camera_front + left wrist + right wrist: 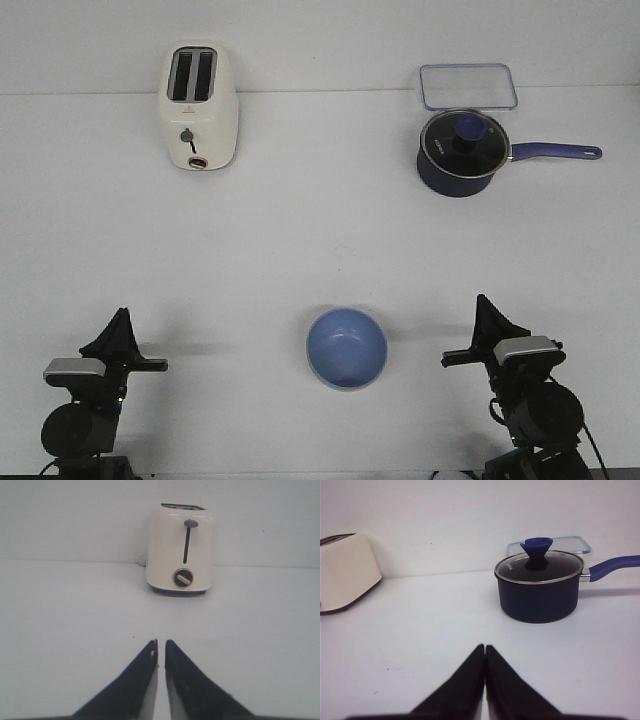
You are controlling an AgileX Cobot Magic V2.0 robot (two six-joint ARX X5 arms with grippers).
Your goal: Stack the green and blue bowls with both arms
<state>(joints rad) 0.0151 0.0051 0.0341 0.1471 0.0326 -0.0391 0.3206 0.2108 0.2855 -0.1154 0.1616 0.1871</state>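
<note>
The light blue bowl [346,347] sits upright on the white table near the front edge, midway between the arms. A thin pale edge shows round its lower rim; I see no separate green bowl in any view. My left gripper [123,316] is low at the front left, well left of the bowl, with its jaws shut to a thin slit and empty [161,641]. My right gripper [483,300] is low at the front right, right of the bowl, shut and empty [485,646]. Neither wrist view shows the bowl.
A cream toaster [199,106] stands at the back left, straight ahead of the left gripper [182,550]. A dark navy saucepan [460,153] with a glass lid and long handle stands at the back right [539,587]. A clear lidded container [468,86] lies behind it.
</note>
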